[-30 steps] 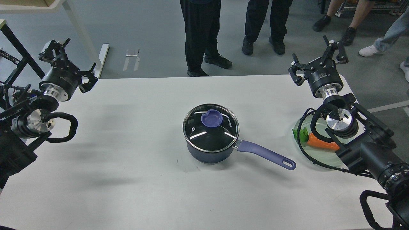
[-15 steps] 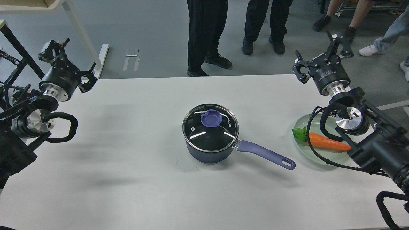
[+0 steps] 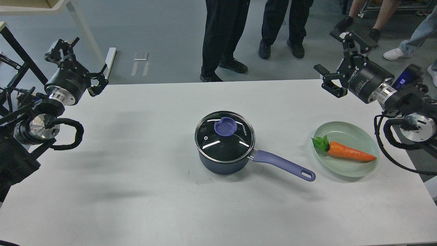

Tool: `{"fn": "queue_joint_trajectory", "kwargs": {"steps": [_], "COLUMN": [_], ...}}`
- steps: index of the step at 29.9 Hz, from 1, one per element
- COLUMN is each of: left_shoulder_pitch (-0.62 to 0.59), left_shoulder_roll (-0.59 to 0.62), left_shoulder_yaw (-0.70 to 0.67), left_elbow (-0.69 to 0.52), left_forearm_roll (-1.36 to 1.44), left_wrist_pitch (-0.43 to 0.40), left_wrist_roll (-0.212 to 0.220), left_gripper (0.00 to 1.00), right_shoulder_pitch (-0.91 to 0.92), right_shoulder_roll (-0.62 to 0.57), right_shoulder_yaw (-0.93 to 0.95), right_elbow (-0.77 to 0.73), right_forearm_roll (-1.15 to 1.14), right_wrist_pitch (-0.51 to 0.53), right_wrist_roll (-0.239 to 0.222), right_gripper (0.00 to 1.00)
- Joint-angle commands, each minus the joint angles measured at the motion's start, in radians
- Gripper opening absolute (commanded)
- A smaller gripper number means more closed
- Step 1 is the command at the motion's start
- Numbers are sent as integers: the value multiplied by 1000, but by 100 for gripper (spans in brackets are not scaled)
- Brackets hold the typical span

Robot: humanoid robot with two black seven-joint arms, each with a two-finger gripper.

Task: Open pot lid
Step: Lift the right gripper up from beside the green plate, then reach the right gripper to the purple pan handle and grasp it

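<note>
A dark blue pot [image 3: 223, 164] stands in the middle of the white table [image 3: 136, 188]. A glass lid [image 3: 223, 141] with a purple knob [image 3: 225, 126] sits flat on it. The pot's purple handle [image 3: 283, 165] points right and toward me. My left gripper [image 3: 76, 63] is open and empty at the table's far left corner. My right gripper [image 3: 336, 61] is open and empty above the far right edge, its fingers pointing left. Both are far from the lid.
A pale green plate [image 3: 355, 169] with an orange toy carrot [image 3: 343, 152] lies right of the pot handle. Several people's legs [image 3: 222, 37] stand beyond the far table edge. A white desk leg [image 3: 92, 41] stands at far left.
My right arm has swung right and up, uncovering the plate and carrot, and its gripper now points left. My left gripper has shifted slightly up and right.
</note>
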Motion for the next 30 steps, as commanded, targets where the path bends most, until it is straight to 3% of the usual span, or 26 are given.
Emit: {"fn": "queue_joint_trajectory", "kwargs": {"steps": [1,14,30], "left_shoulder_pitch": [-7,-17,-17], "left_shoulder_roll": [1,-3,1], "left_shoulder_yaw": [3,5,5], "left_elbow": [0,-2,-9], "left_forearm_roll": [0,52,52], "left_wrist_pitch": [0,2,5], "left_wrist_roll": [4,7,7], "left_gripper": [100,100,100], "right_shoulder_pitch": [32,288,524], "right_shoulder_roll": [-78,-122,69], "right_shoulder_yaw": [-60,-420,-766], "right_elbow": [125,294,306], "right_forearm_roll": [-178,-760,-1214], "right_wrist_pitch": [-24,-27,-26], "right_wrist_roll": [0,-8,-28], "right_gripper": [100,100,99]}}
